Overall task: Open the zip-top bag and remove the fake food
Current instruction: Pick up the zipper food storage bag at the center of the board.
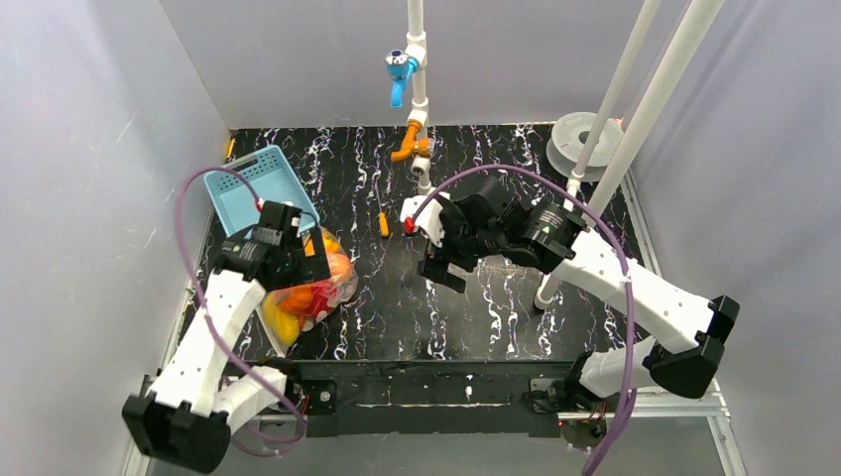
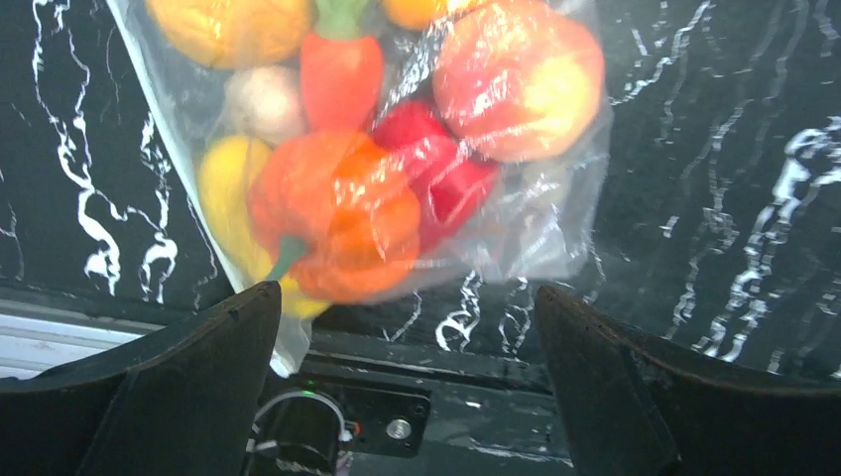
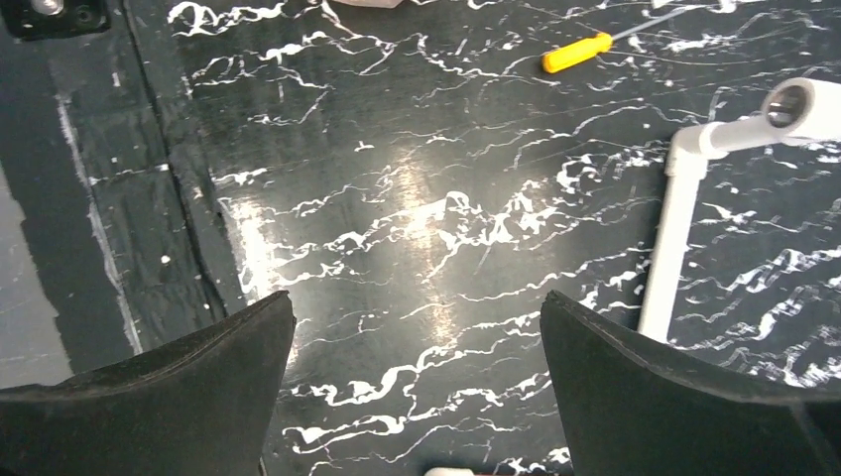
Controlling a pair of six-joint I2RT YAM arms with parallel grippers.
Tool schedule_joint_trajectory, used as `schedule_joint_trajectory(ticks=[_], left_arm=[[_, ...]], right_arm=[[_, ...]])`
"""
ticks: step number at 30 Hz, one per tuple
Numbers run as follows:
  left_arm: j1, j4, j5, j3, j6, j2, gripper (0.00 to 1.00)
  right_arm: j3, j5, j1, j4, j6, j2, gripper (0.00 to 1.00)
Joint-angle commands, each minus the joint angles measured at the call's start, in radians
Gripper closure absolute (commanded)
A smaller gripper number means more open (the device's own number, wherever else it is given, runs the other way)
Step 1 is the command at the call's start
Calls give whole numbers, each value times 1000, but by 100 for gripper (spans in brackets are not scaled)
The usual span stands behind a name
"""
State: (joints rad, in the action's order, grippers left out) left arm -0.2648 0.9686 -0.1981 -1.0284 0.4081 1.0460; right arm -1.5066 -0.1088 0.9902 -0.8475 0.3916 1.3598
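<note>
Left pincer (image 2: 405,315) spread wide, over zip-top bag (image 2: 536,228)

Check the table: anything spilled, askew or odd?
Nothing stands out. The fake food is all inside the zip-top bag, lying at front left. The blue basket sits upright behind it; only a screwdriver lies loose mid-table.

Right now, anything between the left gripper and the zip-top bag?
Nothing visible. The open left gripper hangs over the zip-top bag, with the fake food inside it; its wrist view shows no object in between.
</note>
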Motion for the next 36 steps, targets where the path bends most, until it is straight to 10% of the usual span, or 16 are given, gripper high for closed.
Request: schedule_joint_trajectory(ticks=[1, 10, 19, 29, 36], left_arm=[[-7, -82, 35, -29, -132, 201, 5], [-12, -147, 28, -46, -156, 412, 25], [-47, -127, 15, -52, -165, 267, 88], [-144, -238, 367, -29, -273, 8, 100], [-166, -623, 675, 157, -139, -194, 100]], right_arm=[[-31, -122, -23, -19, -19, 43, 0], [-30, -202, -56, -34, -22, 37, 0], [-6, -316, -131, -37, -37, -27, 0], [51, -636, -223, -68, 12, -103, 0], [67, -710, -270, -22, -60, -114, 0]])
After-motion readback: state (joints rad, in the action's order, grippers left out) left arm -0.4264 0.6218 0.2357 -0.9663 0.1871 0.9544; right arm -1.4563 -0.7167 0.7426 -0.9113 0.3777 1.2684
